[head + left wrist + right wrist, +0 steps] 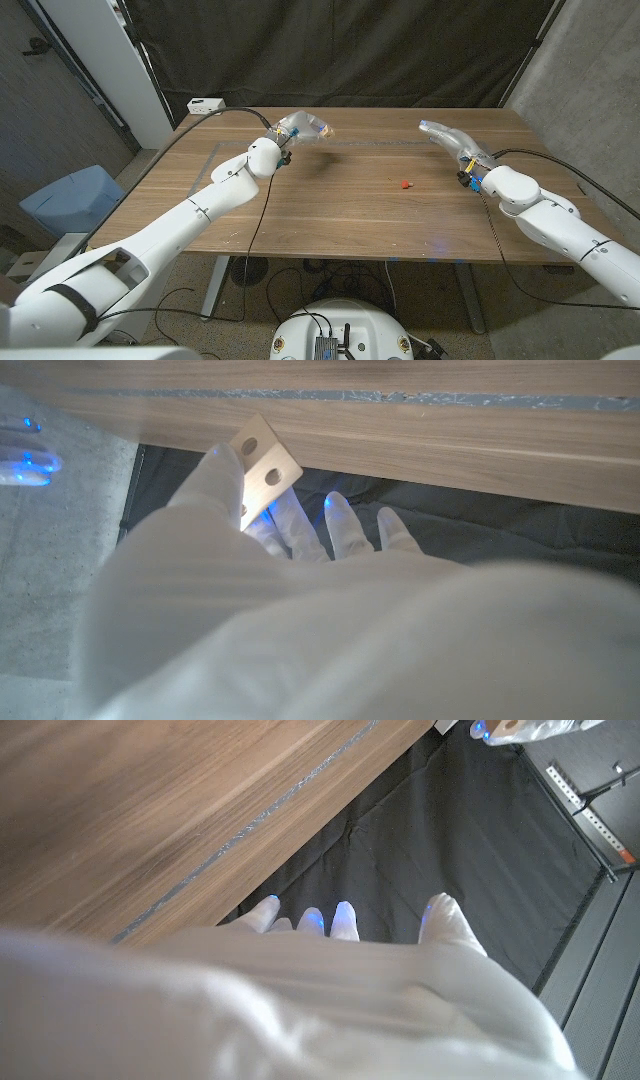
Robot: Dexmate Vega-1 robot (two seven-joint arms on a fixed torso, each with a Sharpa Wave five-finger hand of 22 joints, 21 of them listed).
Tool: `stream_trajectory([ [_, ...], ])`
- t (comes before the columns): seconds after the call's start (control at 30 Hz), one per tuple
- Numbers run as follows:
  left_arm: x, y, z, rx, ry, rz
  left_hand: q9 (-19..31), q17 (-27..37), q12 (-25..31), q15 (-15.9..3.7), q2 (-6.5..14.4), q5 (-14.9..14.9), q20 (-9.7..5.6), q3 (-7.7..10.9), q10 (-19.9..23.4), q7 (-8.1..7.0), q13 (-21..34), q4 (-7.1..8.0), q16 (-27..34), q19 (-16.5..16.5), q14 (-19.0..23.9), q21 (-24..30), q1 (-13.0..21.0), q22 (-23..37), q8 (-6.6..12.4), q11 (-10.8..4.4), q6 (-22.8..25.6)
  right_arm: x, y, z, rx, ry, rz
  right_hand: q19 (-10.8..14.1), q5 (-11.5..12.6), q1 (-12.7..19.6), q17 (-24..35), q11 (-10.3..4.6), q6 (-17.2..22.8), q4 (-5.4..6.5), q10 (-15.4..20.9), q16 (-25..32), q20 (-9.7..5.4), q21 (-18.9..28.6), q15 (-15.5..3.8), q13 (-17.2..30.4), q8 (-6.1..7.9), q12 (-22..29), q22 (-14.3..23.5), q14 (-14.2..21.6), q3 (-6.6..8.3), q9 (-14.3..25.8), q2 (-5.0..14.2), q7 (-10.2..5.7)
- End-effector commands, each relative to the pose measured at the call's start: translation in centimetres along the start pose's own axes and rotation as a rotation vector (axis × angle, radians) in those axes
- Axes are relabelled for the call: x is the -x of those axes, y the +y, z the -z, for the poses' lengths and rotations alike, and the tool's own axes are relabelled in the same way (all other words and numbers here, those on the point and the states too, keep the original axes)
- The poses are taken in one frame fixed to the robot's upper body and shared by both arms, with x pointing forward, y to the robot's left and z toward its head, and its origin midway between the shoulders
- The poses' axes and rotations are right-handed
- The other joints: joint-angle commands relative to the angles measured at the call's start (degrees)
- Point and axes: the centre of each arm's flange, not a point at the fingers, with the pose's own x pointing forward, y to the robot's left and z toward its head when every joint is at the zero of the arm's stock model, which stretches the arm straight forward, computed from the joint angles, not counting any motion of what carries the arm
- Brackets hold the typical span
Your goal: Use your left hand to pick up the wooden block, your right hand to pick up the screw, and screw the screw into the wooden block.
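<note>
Both arms were glossy white, built of rounded shell segments, with a black band round the left arm (150, 245) near its shoulder and dark seams at the joints of the right arm (560, 220). Thin black cables ran along each forearm, with small yellow and blue fittings at the wrists. The left hand (303, 128) and right hand (450, 140) wore pale translucent covers, and blue lights glowed at the fingertips (333, 503).

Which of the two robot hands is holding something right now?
The left hand: it holds the wooden block. The right hand holds nothing, fingers apart.
</note>
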Motion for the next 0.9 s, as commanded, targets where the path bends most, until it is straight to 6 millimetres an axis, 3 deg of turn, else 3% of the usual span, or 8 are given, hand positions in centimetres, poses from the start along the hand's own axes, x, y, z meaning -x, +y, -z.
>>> stream_trajectory([
  [0.03,-1.0,-0.6,0.9,0.165,0.024,-0.011,0.27,0.22,-0.44,-4.65,0.88,0.26,-0.33,-0.17,-0.57,-0.21,0.26,0.14,-0.23,-0.46,-0.37,-0.19,-0.18,0.06,-0.14,0.19,-0.08,-0.1,-1.9,-0.5,0.124,0.036,-0.076,-0.46,0.16,0.85,0.16,-0.72,0.41,-0.79,-0.71,-0.18,0.21,-0.07,-0.31,0.06,0.28,0.06,0.2,-0.63,0.29,0.3,-0.85,-0.66],
  [0.27,-1.4,-1.1,1.3,0.244,0.022,0.001,0.28,0.26,-0.87,-4.56,1.05,0.27,-0.29,-0.45,-1.02,-0.15,0.35,0.24,-0.55,-0.93,-1.09,-0.27,-0.39,0.07,-0.53,0.19,-0.71,-0.1,-2.5,-0.5,0.199,0.065,-0.115,-0.57,0.12,2.02,0.17,-1.59,0.98,-1.11,-0.68,-0.11,0.18,0.0,-0.36,0.07,0.56,0.24,0.2,-0.76,0.7,0.34,-1.25,-1.66],
  [0.43,-1.5,-1.5,1.2,0.279,0.023,0.006,0.29,0.31,-1.26,-4.86,1.22,0.29,-0.2,-0.67,-1.49,-0.04,0.43,0.32,-0.72,-1.29,-1.54,-0.31,-0.57,0.08,-0.85,0.19,-1.3,0.1,-2.8,-0.8,0.277,0.086,-0.129,-0.35,-0.13,3.5,0.18,-3.24,2.07,-1.35,-0.07,0.19,0.26,0.16,-0.73,0.07,0.99,0.55,0.19,-0.26,1.21,0.38,-1.71,-2.42],
  [0.9,-1.9,-2.0,0.9,0.357,0.037,0.043,0.29,0.32,-1.93,-4.4,1.26,0.29,0.42,-1.01,-2.21,-0.22,0.56,0.16,-0.97,-1.93,-2.17,-0.36,-0.48,0.09,-1.11,0.21,-1.81,0.3,-3.9,-1.7,0.471,0.112,-0.195,0.17,-0.75,5.87,0.19,-3.97,2.7,-1.58,-1.1,0.39,0.27,0.33,-1.1,0.07,1.16,0.24,0.17,0.26,2.01,0.43,-2.35,-3.48],
])
